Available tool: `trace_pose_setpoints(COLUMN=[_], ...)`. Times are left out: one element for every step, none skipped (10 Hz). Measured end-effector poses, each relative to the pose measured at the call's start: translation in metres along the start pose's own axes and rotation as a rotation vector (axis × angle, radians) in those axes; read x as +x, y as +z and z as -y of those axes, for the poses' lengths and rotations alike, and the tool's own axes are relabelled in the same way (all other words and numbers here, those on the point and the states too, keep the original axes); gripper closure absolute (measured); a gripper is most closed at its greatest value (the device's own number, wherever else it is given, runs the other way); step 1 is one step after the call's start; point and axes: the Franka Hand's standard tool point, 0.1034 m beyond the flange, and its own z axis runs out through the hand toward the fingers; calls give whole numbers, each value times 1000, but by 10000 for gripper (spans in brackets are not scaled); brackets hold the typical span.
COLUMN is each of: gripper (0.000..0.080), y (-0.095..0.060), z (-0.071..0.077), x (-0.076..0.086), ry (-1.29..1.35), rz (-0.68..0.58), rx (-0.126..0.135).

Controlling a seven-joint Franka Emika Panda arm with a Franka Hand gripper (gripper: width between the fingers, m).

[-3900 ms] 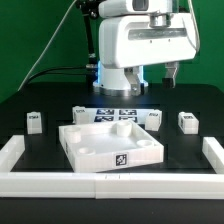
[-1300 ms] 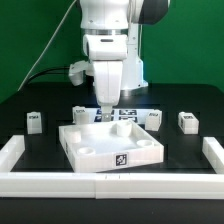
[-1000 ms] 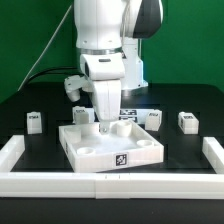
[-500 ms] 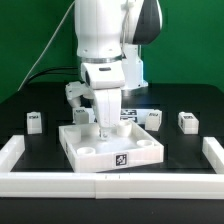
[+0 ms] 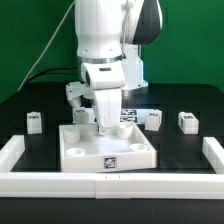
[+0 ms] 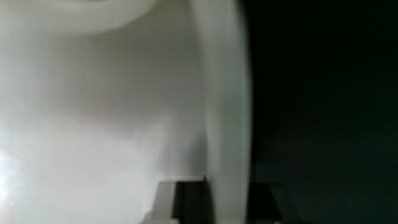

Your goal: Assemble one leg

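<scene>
Up front, rail (image 5: 110, 183): a low white border along the table's near edge, with a side piece running back at each end.
Table (image 5: 190, 148): black and matte.
Square piece (image 5: 85, 155): a large white tray-like part with raised walls and round corner holes. It sits squarely behind the rail at mid-table.
Tag (image 5: 111, 162): a black-and-white square marker on the square piece's near wall. Its pattern is too small to read.
Gripper (image 5: 102, 128): points straight down, with its tips astride the square piece's far wall. The pictures do not show whether the fingers are spread or clamped on anything.
White surface (image 6: 107, 130): fills most of the wrist view, blurred and very close, with darkness beside it. I cannot tell which part it is.
Leg one (image 5: 33, 121): a small white block with a tag, upright on the table and well apart at the exterior view's left.
Leg two (image 5: 187, 121): another like it, well apart at the exterior view's right.
Leg three (image 5: 152, 119): just beyond the square piece's far corner on the exterior view's right.
Leg four (image 5: 78, 114): behind the far corner on the other side, partly hidden by the gripper.
Marker board (image 5: 130, 113): flat and white with several tags, lying behind the square piece. The tags are unreadable.
Arm (image 5: 105, 40): white, rising above the gripper.
Cables (image 5: 45, 62): black, trailing at the exterior view's left.
Backdrop (image 5: 195, 40): plain green.
</scene>
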Motion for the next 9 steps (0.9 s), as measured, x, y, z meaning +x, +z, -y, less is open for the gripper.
trace_pose_setpoints(gripper=[737, 737, 737, 737, 737, 737, 737, 737, 737], y=[0, 0, 0, 0, 0, -1, -1, -2, -2], z=[0, 0, 0, 0, -2, -9, -14, -22, -30], x=[0, 0, 0, 0, 5, 22, 36, 46, 55], ry=[0, 0, 0, 0, 51, 151, 186, 212, 236], rz=[0, 0, 0, 0, -1, -6, -8, -8, -9], rx=[0, 0, 0, 0, -2, -7, -9, -15, -20])
